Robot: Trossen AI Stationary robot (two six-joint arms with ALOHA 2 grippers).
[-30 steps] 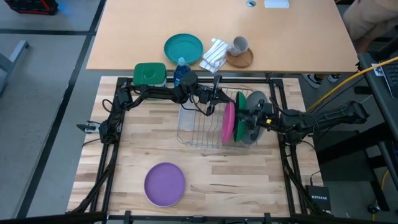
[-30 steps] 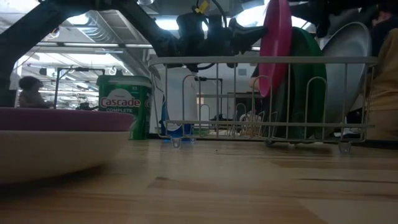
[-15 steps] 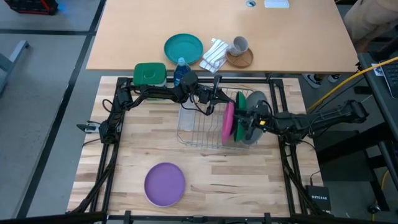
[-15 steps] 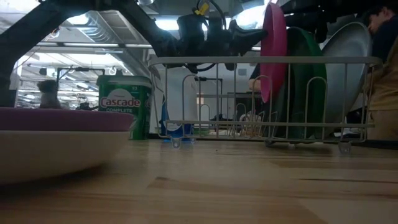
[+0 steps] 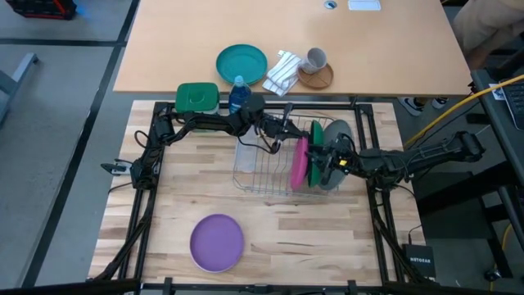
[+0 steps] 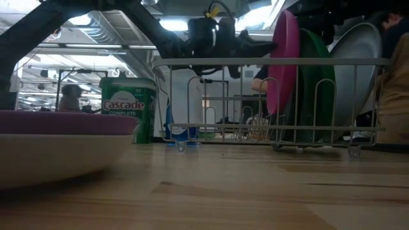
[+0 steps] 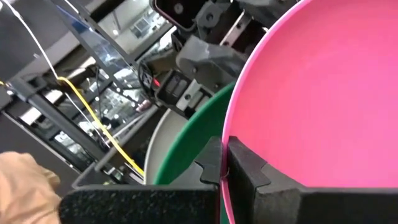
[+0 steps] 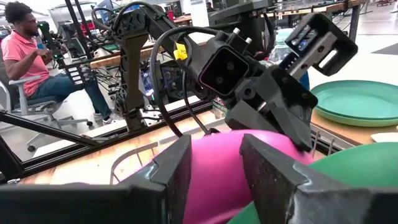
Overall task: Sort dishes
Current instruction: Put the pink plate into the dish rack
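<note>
- Left wrist view: left claw [image 7: 222, 163] clamped on the pink plate's [image 7: 323, 106] rim, holding it upright to slot beside the green plate [image 7: 186, 146].
- Right claw [image 8: 214, 158] spread apart, near that rim.

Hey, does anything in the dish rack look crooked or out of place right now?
Nothing stands out. The green plate and grey plate stand on edge in the rack; the left gripper is clamped on the pink plate's rim.

Green tub [image 6: 128, 108], low view: label reads "Cascade", "COMPLETE" beneath. Black box [image 5: 419, 264], high view: "NETGEAR". No other text legible.
</note>
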